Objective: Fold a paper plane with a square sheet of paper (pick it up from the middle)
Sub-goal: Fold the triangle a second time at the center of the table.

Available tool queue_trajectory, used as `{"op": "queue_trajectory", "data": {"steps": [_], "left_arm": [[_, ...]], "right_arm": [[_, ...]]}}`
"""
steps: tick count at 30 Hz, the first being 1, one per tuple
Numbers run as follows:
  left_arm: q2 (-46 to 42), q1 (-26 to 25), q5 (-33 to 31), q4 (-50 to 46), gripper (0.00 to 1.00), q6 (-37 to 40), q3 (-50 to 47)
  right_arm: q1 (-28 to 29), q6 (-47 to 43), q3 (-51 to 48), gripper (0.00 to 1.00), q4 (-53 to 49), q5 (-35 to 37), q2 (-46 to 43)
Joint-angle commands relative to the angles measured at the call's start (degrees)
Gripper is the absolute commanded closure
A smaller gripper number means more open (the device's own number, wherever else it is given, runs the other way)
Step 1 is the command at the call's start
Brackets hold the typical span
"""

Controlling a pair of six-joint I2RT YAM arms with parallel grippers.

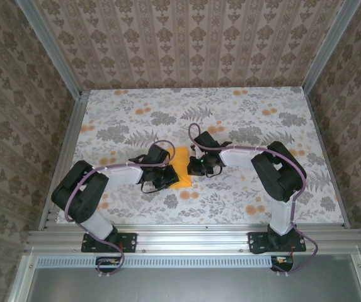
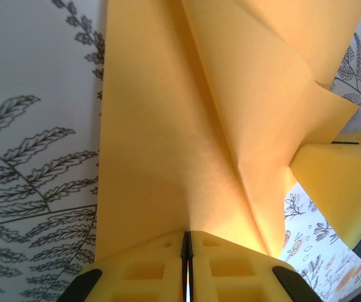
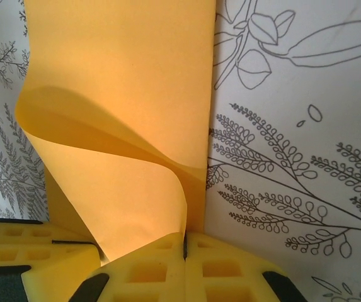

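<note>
The bright-orange sheet of paper lies partly folded on the flowered table between my two grippers. In the left wrist view the paper shows diagonal creases that run down into my left gripper, whose yellow pads are shut on its near edge. The right gripper's yellow finger holds the paper's raised corner. In the right wrist view a flap of the paper curls up off the table and ends in my right gripper, which is shut on it. From above, the left gripper and right gripper flank the sheet.
The flowered tablecloth spreads around the paper, with small orange printed flowers scattered on it. Patterned walls and metal rails bound the table. The left gripper's yellow fingers sit close beside the right gripper.
</note>
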Motion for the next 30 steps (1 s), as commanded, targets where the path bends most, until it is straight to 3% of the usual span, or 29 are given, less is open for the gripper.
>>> {"op": "queue_trajectory", "data": {"steps": [1, 13, 20, 30], "left_arm": [[1.3, 0.2, -1.0, -5.0, 0.89, 1.9, 0.9], [1.5, 0.2, -0.3, -4.7, 0.89, 3.2, 2.2], [-2.0, 0.3, 2.8, 5.5, 0.85, 2.5, 3.1], [0.8, 0.5, 2.4, 10.9, 0.87, 0.5, 2.9]], "right_arm": [[-0.9, -1.5, 1.2, 0.94, -3.1, 3.0, 2.4], [-1.0, -2.3, 1.7, 0.94, -4.8, 4.0, 3.6], [-1.0, -2.5, 1.4, 0.94, -6.2, 4.4, 4.4], [-1.0, -2.8, 2.3, 0.94, -8.7, 5.2, 6.1]]}}
